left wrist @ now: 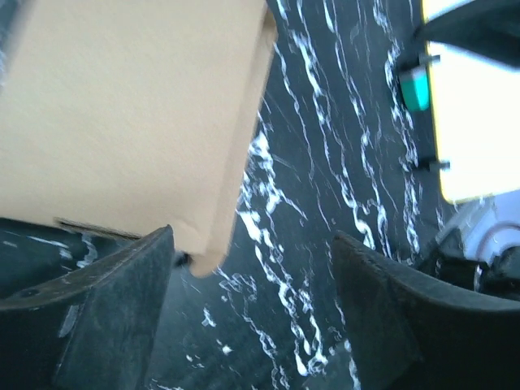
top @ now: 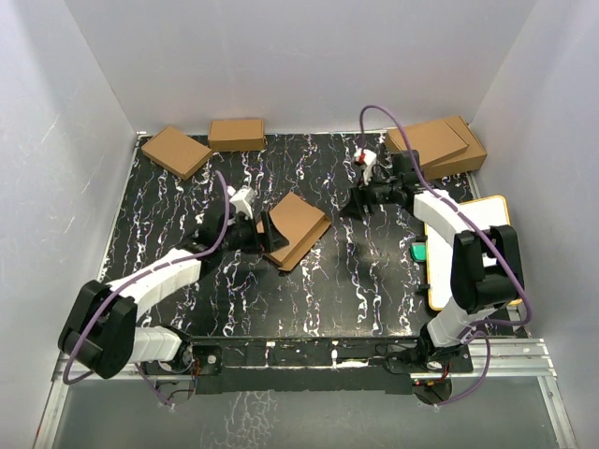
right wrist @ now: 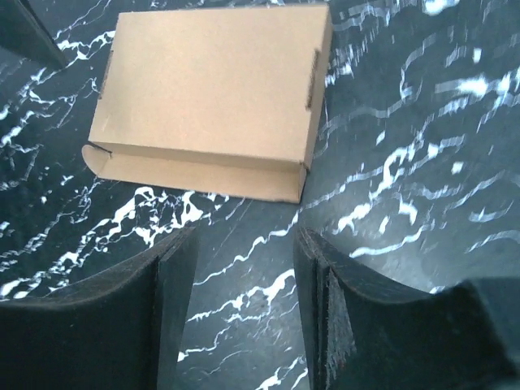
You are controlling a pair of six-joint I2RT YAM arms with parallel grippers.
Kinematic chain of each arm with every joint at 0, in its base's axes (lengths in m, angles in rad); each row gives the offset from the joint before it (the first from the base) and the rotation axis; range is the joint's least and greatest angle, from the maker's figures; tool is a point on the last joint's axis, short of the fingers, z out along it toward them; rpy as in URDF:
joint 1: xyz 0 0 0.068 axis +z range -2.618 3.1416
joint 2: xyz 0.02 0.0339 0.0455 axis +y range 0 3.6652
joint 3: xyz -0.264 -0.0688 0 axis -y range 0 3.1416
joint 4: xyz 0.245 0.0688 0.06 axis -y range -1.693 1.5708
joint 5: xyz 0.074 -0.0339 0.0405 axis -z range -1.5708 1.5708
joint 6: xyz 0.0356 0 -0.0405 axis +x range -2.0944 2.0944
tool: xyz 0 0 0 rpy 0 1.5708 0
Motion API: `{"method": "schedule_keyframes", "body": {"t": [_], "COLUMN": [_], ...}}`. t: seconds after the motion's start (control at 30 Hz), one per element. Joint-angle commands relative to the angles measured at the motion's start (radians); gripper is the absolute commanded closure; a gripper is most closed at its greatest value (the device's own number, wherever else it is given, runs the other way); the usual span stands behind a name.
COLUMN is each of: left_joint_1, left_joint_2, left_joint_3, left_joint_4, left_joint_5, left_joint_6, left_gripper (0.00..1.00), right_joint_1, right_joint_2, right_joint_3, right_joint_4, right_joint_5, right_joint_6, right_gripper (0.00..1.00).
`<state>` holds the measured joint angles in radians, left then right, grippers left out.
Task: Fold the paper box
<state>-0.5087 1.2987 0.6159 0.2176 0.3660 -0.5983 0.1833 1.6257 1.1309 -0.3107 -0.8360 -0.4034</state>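
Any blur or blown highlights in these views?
Left wrist: paper box smeared by motion blur, white board blown out. Right wrist: box crisp, veins of the table slightly streaked on the right. Top external: sharp, evenly lit.

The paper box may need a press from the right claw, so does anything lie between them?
Nothing visible does: in the right wrist view, only marbled table surface lies between the open right claw and the paper box.

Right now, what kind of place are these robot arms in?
Probably a robot lab test booth, not a home. White walls close round a black marbled table, the left arm and right arm are bolted at its edge, and a paper box lies between them.
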Motion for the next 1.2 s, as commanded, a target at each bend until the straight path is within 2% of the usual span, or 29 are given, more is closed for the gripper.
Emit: {"method": "schedule_keyframes", "body": {"t": [0.0,0.1,0.17,0.27,0.4,0.7,0.97,1.17], "left_joint_1": [0.090,0.169,0.215,0.237,0.245,0.248,0.249,0.244], "left_joint_2": [-0.053,0.015,0.091,0.213,0.334,0.441,0.461,0.430], "left_joint_3": [0.082,0.136,0.183,0.261,0.321,0.358,0.330,0.253], "left_joint_4": [-0.067,-0.047,-0.044,-0.058,-0.080,-0.095,-0.073,-0.038], "left_joint_5": [-0.124,-0.125,-0.103,-0.072,-0.038,0.023,0.117,0.179], "left_joint_6": [0.124,0.155,0.181,0.218,0.264,0.269,0.215,0.141], "left_gripper": [0.15,0.03,0.03,0.03,0.05,0.09,0.16,0.22], "right_joint_1": [-0.105,-0.111,-0.107,-0.101,-0.083,0.048,0.066,0.073], "right_joint_2": [0.067,0.079,0.078,0.094,0.159,0.214,0.277,0.320], "right_joint_3": [-0.072,-0.136,-0.169,-0.197,-0.213,-0.159,-0.083,-0.031], "right_joint_4": [0.181,0.323,0.400,0.463,0.546,0.440,0.409,0.383], "right_joint_5": [-0.181,-0.234,-0.239,-0.171,-0.137,0.156,0.172,0.169], "right_joint_6": [0.254,0.435,0.528,0.652,0.812,0.896,0.914,0.917], "right_gripper": [0.46,0.46,0.44,0.33,0.30,0.29,0.29,0.31]}}
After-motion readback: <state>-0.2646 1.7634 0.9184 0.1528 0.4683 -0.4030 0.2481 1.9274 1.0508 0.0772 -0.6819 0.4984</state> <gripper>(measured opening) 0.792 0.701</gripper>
